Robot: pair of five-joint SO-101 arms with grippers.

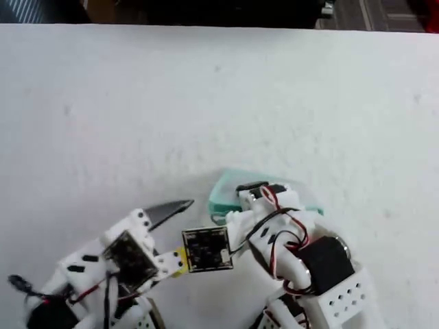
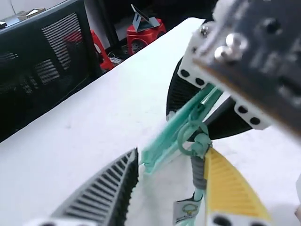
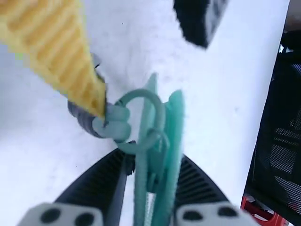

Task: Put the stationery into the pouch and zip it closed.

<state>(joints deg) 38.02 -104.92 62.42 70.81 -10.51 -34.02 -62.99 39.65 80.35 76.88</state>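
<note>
A teal pouch (image 1: 225, 186) lies at the front middle of the white table, partly under the right arm. My right gripper (image 3: 153, 165) is shut on the pouch's edge (image 3: 175, 117), black fingers on either side of it. A teal ring pull (image 3: 141, 120) with a grey cord end (image 2: 198, 170) hangs from the zipper. My left gripper (image 2: 171, 155) stands open around that end of the pouch (image 2: 162, 146). Its yellow finger (image 2: 230, 188) touches the pull's cord and its black finger (image 2: 110, 190) is off to the other side. In the high view the left gripper (image 1: 195, 223) sits just left of the pouch.
The white table (image 1: 206, 103) stretches bare to its far edge. Beyond the edge, the left wrist view shows a black mesh chair (image 2: 51, 61) and a red stool (image 2: 143, 30). The right arm's body (image 1: 322, 267) crowds the front right.
</note>
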